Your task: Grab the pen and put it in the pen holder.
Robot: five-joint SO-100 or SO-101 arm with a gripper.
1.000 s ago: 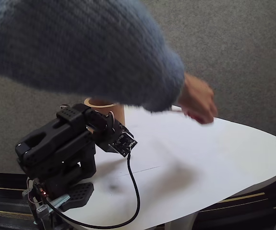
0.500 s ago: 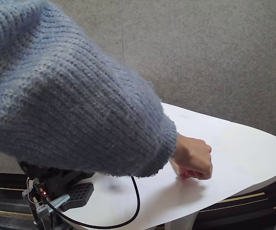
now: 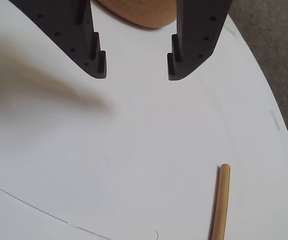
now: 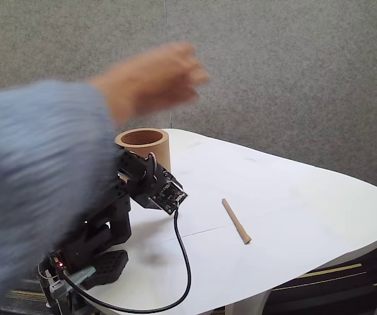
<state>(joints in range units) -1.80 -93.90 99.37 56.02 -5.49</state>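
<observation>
Your gripper [image 3: 136, 67] hangs with its jaws spread, nothing between them. The pen [image 4: 236, 221] lies flat on the white table [image 4: 319, 210], well apart from the pen holder [image 4: 143, 146], toward its right in the fixed view. A blurred hand [image 4: 152, 79] is above the holder.

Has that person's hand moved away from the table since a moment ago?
Yes. In the fixed view the person's hand was down on the white table near its front edge; now it is raised, blurred, above the brown cup, leaving the pen behind.
</observation>
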